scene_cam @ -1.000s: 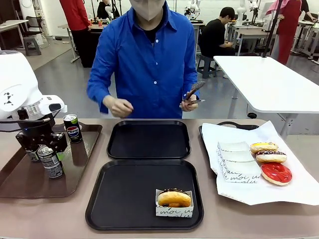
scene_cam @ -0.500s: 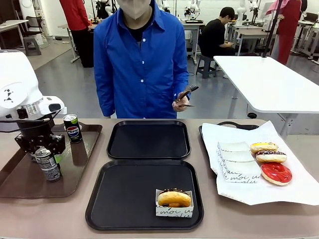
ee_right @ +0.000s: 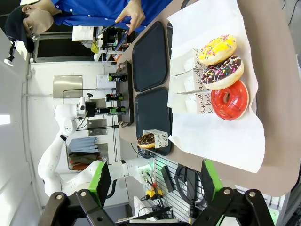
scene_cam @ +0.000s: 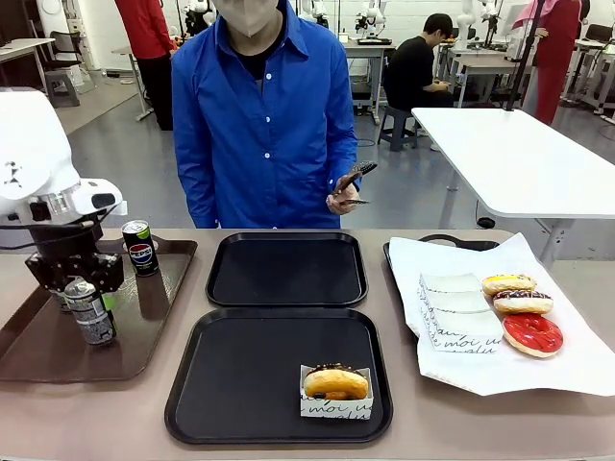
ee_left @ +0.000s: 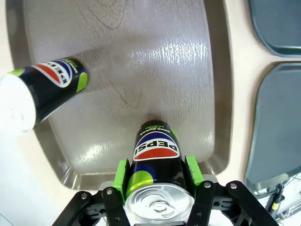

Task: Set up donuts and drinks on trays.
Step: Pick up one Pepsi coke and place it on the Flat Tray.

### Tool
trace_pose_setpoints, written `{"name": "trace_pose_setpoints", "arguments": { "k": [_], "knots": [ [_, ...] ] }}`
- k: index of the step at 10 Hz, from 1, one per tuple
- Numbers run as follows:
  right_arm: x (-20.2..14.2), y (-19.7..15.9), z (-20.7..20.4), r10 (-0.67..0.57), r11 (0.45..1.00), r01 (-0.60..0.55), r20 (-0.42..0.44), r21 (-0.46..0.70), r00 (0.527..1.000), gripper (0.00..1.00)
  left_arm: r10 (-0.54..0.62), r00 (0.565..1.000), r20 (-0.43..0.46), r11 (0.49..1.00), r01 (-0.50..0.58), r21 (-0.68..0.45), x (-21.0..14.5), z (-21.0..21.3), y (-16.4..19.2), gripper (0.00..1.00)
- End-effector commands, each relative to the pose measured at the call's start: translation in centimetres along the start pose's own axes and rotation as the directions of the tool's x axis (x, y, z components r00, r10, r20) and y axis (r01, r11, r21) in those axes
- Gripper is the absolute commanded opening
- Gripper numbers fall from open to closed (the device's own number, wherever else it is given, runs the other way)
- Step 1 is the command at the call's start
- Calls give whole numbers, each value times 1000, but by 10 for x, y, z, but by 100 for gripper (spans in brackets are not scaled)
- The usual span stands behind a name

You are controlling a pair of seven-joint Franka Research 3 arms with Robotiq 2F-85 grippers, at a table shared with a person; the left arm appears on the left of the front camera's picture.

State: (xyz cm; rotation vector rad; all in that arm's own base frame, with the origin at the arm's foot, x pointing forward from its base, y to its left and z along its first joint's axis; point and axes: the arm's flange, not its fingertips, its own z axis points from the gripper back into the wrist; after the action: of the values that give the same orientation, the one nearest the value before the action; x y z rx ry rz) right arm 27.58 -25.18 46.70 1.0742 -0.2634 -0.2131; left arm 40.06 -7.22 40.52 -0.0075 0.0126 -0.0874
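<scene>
**Can (ee_left: 156, 149) pinched by left gripper (ee_left: 158, 178), set to travel right**

Green pads (ee_left: 123, 173) press on both sides of the can near its silver top, above the brown tray (scene_cam: 38, 355) at the left end of the table (scene_cam: 480, 423). The can's long axis runs along the gripper, with its top toward the wrist and its base pointing down at the brown tray. From the front it stands nearly upright, leaning slightly. Whether its base is clear of the brown tray cannot be told. A second can (scene_cam: 140, 247) stands upright at that tray's far corner. The near tray (scene_cam: 240, 384), with one sleeved donut (scene_cam: 335, 384) in its right corner, lies just beside the brown tray, to the can's right. The far tray (scene_cam: 286, 269) sits behind it. The left arm looks much the nearer for this carry. The right gripper (ee_right: 154, 182) hangs with its fingers (ee_right: 99, 183) spread, holding nothing.
</scene>
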Motion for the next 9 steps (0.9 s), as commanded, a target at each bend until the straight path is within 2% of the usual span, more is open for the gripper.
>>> {"name": "trace_pose_setpoints", "arguments": {
  "k": [1,2,4,6,7,9],
  "knots": [
    [-1,-1,1,-1,1000,1,-3,5,1000,100,-34,998,61,999,35,-6,-25,58,-2,0],
    [-1,-1,1,-1,1000,1,-3,5,1000,100,-38,992,119,999,36,17,-37,84,-1,0],
    [-1,-1,1,-1,1000,1,-3,5,1000,100,-68,987,146,997,70,-10,-56,117,0,0],
    [-1,-1,1,-1,1000,1,-3,5,1000,100,-45,990,136,996,56,-76,-55,121,12,0],
    [-1,-1,1,-1,1000,1,-3,5,1000,100,-47,988,150,999,47,7,-59,124,-1,0],
    [-1,-1,1,-1,1000,1,-3,5,1000,100,-47,988,150,999,47,7,-59,124,-1,0]
  ]
}}
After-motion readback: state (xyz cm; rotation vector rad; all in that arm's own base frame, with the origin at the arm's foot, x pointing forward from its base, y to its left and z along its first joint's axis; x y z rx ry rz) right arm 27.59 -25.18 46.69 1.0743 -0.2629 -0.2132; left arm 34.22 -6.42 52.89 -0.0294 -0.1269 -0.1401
